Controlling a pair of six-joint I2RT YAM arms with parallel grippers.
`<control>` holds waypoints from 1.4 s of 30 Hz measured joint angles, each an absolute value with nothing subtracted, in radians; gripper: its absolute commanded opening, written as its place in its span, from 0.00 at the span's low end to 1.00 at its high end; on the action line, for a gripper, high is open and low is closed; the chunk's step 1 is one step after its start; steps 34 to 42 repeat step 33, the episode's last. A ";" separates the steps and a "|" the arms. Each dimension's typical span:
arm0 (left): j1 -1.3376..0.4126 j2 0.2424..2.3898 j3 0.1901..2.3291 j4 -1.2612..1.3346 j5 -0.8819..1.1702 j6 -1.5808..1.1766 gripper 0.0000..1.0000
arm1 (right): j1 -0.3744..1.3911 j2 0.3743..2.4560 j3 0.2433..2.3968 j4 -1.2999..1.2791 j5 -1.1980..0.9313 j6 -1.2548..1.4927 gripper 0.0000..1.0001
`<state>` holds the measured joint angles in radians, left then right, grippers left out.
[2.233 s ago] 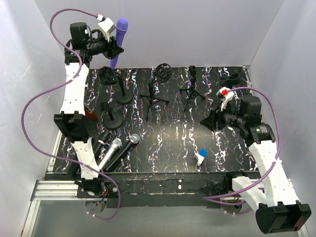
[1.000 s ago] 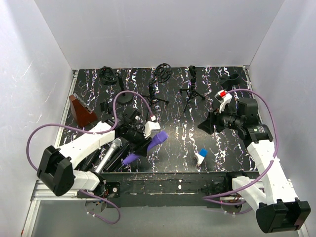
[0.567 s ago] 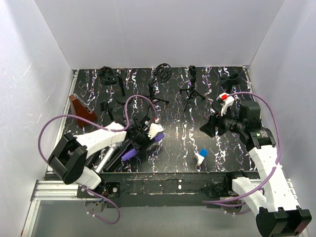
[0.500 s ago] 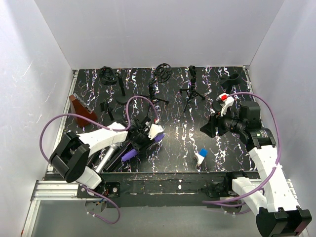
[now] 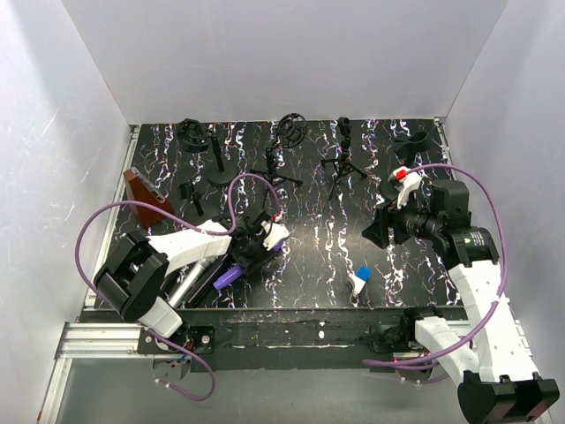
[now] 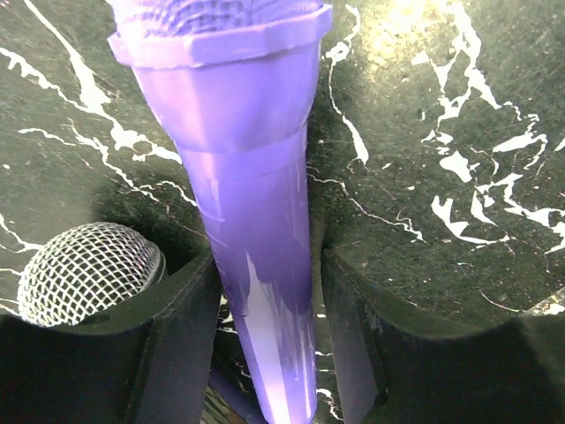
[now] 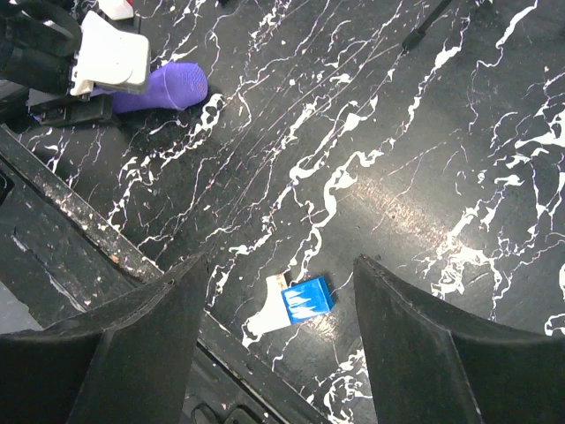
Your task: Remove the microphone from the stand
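The purple microphone (image 5: 226, 275) lies flat on the black marbled table at the front left, next to a silver-headed microphone (image 5: 190, 281). My left gripper (image 5: 251, 249) sits low over the purple microphone's handle (image 6: 252, 203), its jaws straddling the handle with a thin gap on the right side, so it is open. The silver mesh head (image 6: 86, 269) shows just left of my left finger. Empty stands (image 5: 216, 168) stand at the back left. My right gripper (image 5: 376, 231) hovers open on the right with nothing between its fingers. The purple head (image 7: 165, 88) shows in its wrist view.
A tripod stand (image 5: 279, 168) and a second tripod holding a black microphone (image 5: 344, 134) stand at the back. A blue-and-white piece (image 7: 296, 305) lies near the front edge under my right gripper. A brown block (image 5: 146, 196) leans at the left wall.
My left arm has brought the purple microphone down and laid it beside the other microphones, and its jaws have loosened off the handle. My right gripper has opened a little wider.
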<state>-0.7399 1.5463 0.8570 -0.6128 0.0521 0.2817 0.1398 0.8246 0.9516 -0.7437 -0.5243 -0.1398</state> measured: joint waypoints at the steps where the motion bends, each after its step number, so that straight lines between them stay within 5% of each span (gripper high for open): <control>1: -0.740 1.546 0.857 -0.608 0.047 0.284 0.48 | 0.140 0.825 0.952 -0.749 -0.521 -0.141 0.74; 11: -0.740 1.527 0.865 -0.604 0.039 0.301 0.51 | 0.140 0.855 0.962 -0.764 -0.495 -0.163 0.83; 18: -0.740 1.435 0.936 -0.627 0.077 0.364 0.63 | 0.140 0.868 1.051 -0.822 -0.371 -0.163 0.87; 23: -0.740 1.324 1.044 -0.629 0.091 0.431 0.98 | 0.141 0.930 1.165 -0.907 -0.191 -0.073 0.90; 30: -0.720 1.300 1.272 -0.620 0.079 0.389 0.98 | 0.141 1.089 1.391 -1.000 0.054 0.047 0.92; 42: -0.684 1.303 1.336 -0.607 0.085 0.277 0.98 | 0.141 1.091 1.413 -1.000 0.056 0.085 0.93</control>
